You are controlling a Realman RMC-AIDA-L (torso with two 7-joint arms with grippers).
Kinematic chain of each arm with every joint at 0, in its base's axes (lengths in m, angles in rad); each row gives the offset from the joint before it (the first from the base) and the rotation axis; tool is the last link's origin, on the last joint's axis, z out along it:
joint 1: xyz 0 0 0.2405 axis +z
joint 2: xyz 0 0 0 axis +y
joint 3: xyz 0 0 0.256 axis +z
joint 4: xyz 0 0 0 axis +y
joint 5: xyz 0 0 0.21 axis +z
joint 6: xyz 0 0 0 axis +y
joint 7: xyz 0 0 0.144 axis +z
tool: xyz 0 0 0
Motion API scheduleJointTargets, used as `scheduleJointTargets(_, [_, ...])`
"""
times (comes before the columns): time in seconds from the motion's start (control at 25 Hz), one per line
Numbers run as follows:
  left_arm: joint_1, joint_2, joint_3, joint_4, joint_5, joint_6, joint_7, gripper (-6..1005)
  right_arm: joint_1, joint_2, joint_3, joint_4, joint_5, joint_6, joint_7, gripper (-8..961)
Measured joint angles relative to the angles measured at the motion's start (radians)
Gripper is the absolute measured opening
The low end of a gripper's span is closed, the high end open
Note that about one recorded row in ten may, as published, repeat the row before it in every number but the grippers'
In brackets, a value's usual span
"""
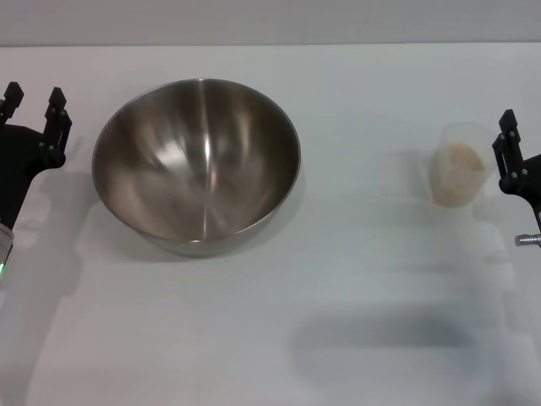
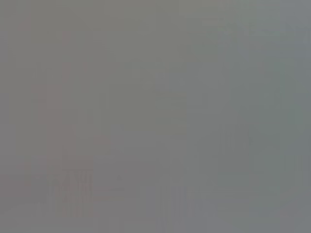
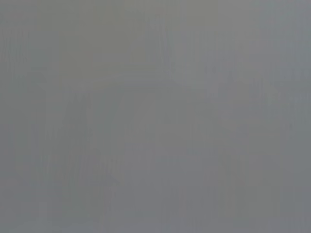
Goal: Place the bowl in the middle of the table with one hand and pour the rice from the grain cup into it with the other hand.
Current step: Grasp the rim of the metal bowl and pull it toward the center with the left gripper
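Note:
A large shiny steel bowl [image 1: 196, 162] stands empty on the white table [image 1: 338, 321], left of the middle. A small clear grain cup [image 1: 459, 174] stands upright at the right, with pale rice [image 1: 462, 160] inside. My left gripper [image 1: 34, 103] is at the left edge, open and empty, apart from the bowl's left side. My right gripper [image 1: 517, 150] is at the right edge, just right of the cup; only one finger [image 1: 505, 139] shows. Both wrist views show only plain grey.
The table's far edge runs across the top of the head view. A small silver part [image 1: 527, 240] of the right arm sticks out at the right edge.

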Motion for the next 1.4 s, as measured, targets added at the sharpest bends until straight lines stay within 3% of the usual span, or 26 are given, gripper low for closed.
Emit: scheduleJointTargets(1.4, [-0.007,-0.004,0.012,-0.021,-0.003,-0.004,0.020,516,0.012,-0.004,0.000,-0.013,0.000,0.019,0.000,546])
